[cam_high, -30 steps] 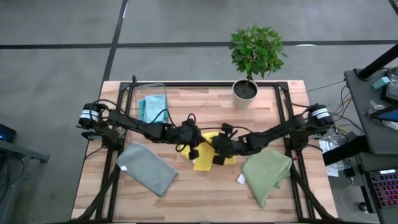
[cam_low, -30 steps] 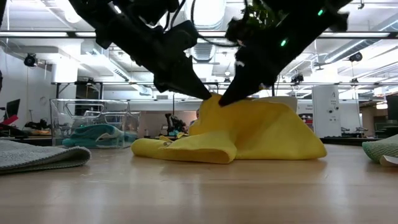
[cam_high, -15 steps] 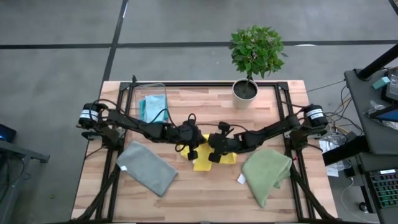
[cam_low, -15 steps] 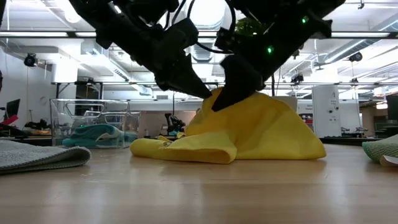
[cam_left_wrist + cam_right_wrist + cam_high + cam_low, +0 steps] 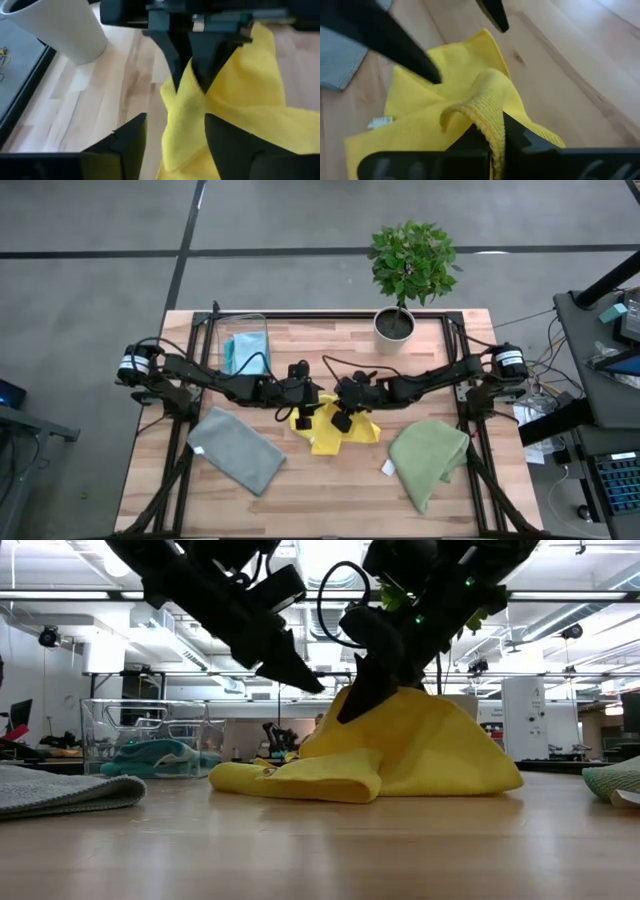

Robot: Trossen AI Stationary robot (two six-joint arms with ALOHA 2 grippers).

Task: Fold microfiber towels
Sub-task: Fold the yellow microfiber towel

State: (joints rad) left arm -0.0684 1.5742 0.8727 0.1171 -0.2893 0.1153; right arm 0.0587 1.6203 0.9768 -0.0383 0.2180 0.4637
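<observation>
A yellow microfiber towel [image 5: 335, 438] lies mid-table, drawn up into a tent-like peak [image 5: 400, 740], with a white tag [image 5: 381, 121]. My right gripper [image 5: 341, 417] is shut on that peak. My left gripper [image 5: 175, 120] is open just left of it, one finger on each side of the yellow cloth, and I see no touch in the low view [image 5: 310, 680]. A grey towel [image 5: 237, 448] lies flat at the near left. An olive green towel [image 5: 430, 460] lies folded at the near right. A teal towel [image 5: 243, 352] is in the clear bin. My right gripper pinches a raised fold of the yellow towel [image 5: 487, 107] between its two shut fingers, so more than one layer. The fingers slant down from the table's right [image 5: 362, 695]. The fold stands up as a peak, and the towel's lower edges [image 5: 300, 780] rest on the table.
A potted plant in a white pot [image 5: 396, 323] stands at the far middle. The clear plastic bin [image 5: 240, 340] stands at the far left. Bare wood [image 5: 330, 490] shows along the near edge between the grey and green towels.
My right gripper has moved toward the table's left and shut on the yellow towel's raised peak. My left gripper, which held that peak, has opened, let go and drawn back a little toward the left and up. The towel stays tented.
</observation>
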